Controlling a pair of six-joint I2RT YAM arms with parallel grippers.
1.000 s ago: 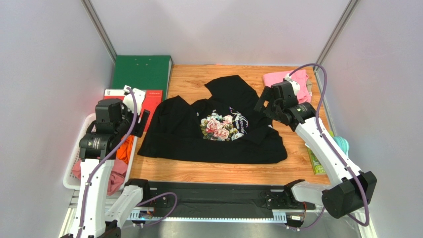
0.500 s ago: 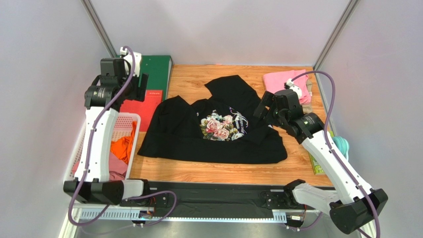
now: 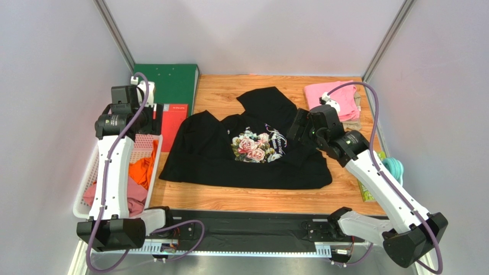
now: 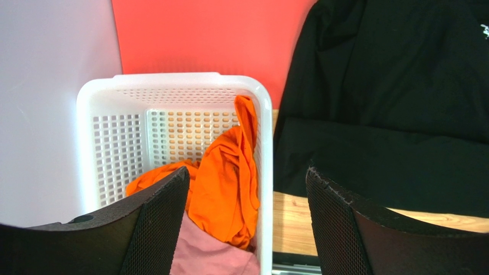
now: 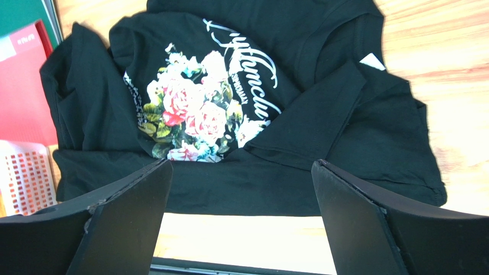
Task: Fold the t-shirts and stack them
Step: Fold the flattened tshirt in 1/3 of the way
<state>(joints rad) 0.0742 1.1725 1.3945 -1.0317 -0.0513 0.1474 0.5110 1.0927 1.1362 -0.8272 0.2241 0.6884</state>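
A large black t-shirt with a rose print and white script lies spread, partly rumpled, across the middle of the wooden table; the right wrist view shows the black t-shirt too. A pink shirt lies folded at the back right. An orange shirt and a dusty-rose one sit crumpled in the white basket. My left gripper hangs open above that basket, holding nothing. My right gripper is open above the black shirt's right side, empty; from above, the right gripper is over its sleeve.
A green binder and a red binder lie at the back left beside the white basket. A teal coiled bundle and a green packet sit at the right edge. Grey walls close in on both sides.
The left arm rose from over the basket to the back left, then came slightly back toward the basket. The right gripper drifted a little left over the black shirt. Both stayed open.
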